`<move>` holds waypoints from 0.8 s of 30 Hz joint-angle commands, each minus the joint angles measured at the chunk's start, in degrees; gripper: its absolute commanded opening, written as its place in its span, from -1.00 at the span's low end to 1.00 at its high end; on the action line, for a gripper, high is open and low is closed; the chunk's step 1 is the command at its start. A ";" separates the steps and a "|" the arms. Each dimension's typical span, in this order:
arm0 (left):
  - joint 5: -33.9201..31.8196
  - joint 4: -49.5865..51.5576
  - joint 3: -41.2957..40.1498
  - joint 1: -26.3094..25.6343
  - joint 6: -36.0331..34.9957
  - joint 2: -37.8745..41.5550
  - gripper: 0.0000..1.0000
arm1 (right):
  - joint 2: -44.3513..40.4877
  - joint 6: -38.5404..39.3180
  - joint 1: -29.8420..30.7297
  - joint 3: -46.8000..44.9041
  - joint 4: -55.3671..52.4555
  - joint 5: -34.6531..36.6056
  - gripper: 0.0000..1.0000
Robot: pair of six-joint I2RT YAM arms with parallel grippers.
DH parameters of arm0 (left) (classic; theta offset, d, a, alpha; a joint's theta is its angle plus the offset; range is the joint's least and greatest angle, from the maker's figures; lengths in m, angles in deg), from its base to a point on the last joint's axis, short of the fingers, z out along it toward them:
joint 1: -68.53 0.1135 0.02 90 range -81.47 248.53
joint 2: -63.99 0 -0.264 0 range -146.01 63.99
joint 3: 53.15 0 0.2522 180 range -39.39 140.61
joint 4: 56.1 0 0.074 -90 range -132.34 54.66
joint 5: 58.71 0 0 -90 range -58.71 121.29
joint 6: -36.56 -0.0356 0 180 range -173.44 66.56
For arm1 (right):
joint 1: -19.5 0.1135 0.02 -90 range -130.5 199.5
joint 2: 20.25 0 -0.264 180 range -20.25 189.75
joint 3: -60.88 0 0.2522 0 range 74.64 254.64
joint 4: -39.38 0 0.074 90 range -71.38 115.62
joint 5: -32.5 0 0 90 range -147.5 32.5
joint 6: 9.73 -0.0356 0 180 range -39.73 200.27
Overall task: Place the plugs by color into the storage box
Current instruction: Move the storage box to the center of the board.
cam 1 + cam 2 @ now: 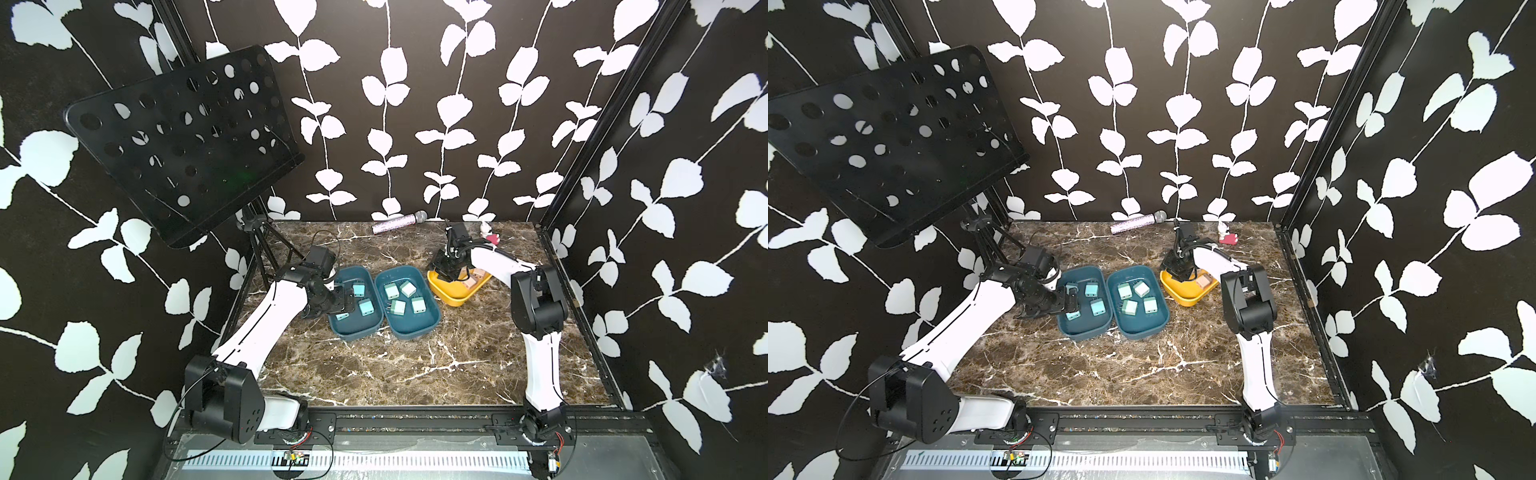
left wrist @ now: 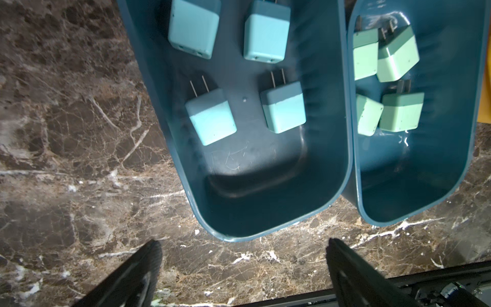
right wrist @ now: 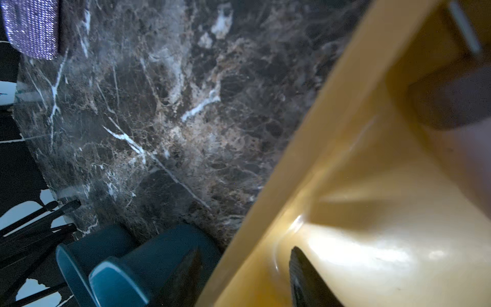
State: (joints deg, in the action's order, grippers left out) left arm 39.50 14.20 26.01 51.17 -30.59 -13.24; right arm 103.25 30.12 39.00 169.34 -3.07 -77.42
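Several light blue plugs lie in the left teal box. Several mint green plugs lie in the middle teal box. Beige plugs sit in the yellow box. My left gripper hangs open and empty by the left teal box's edge. My right gripper straddles the yellow box's wall, one finger inside and one outside, with the jaws apart.
A glittery purple microphone lies at the table's back edge. A pink-red toy figure stands at the back right. A black perforated music stand leans over the back left corner.
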 commanded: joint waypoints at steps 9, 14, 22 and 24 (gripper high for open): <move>-0.46 1.59 -0.67 -0.21 1.54 2.88 0.95 | -5.20 1.81 -2.80 -5.26 -2.49 1.71 -0.08; -1.04 1.34 -3.19 -0.21 1.93 5.70 0.95 | -6.37 1.97 -2.80 -5.64 -3.09 1.48 -0.13; -2.04 -0.52 -6.47 -0.18 0.40 6.56 0.95 | -10.30 5.12 -2.80 -6.63 -6.46 1.92 -0.10; -2.44 -0.68 -5.89 -0.13 -0.55 5.76 0.95 | -11.72 5.24 -2.71 -7.58 -5.62 0.72 0.05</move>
State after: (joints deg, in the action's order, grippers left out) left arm 38.12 14.46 20.13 51.17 -29.59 -7.43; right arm 94.90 34.23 35.99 163.02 -7.42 -76.28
